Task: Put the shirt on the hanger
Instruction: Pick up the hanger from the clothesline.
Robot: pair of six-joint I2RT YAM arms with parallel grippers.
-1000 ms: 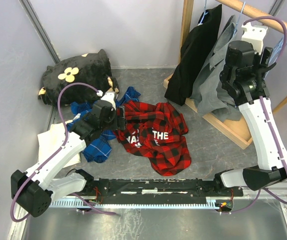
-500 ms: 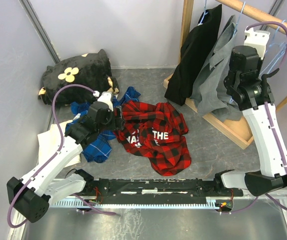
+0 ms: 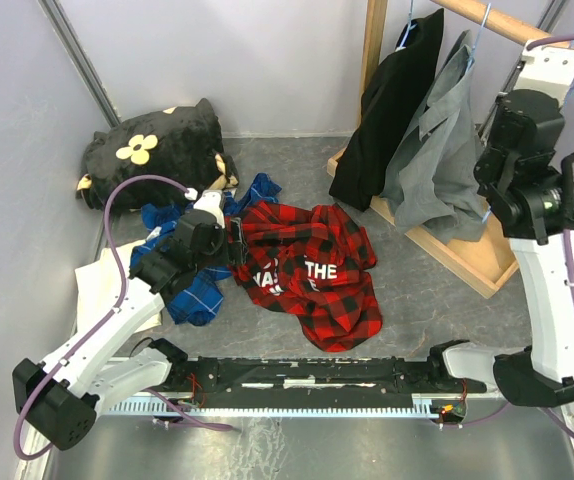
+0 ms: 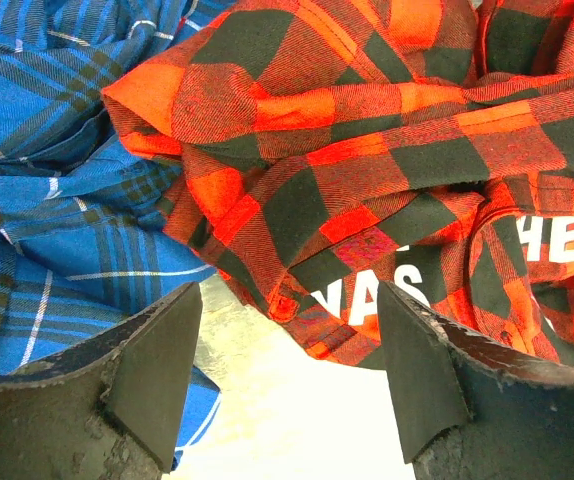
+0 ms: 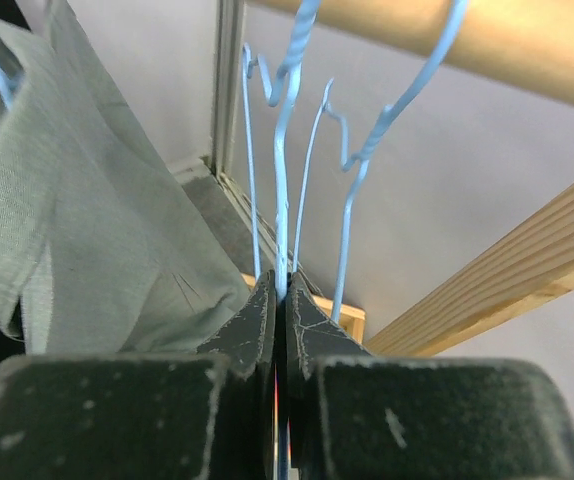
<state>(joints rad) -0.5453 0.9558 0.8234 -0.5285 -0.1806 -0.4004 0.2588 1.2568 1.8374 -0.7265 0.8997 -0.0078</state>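
The red-and-black plaid shirt (image 3: 312, 270) with white lettering lies crumpled on the grey table. My left gripper (image 3: 235, 240) hovers at its left edge. In the left wrist view that gripper (image 4: 287, 300) is open, the shirt (image 4: 367, 150) just beyond its fingertips and nothing between them. My right arm (image 3: 527, 150) reaches up to the wooden rail (image 3: 527, 30) at the far right. In the right wrist view the right gripper (image 5: 282, 290) is shut on the thin wire of a light-blue hanger (image 5: 285, 150) that hangs from the rail.
A blue plaid shirt (image 3: 192, 275) lies left of the red one. A black flowered cushion (image 3: 157, 150) sits at the back left. A black jacket (image 3: 392, 110) and a grey shirt (image 3: 437, 150) hang on the rail. More blue hangers (image 5: 352, 200) flank the gripped one. The rack's wooden base (image 3: 457, 255) stands on the table.
My right gripper has closed onto the hanger wire and its arm has swung right and up toward the rail. My left gripper has shifted slightly, staying open at the shirt's edge.
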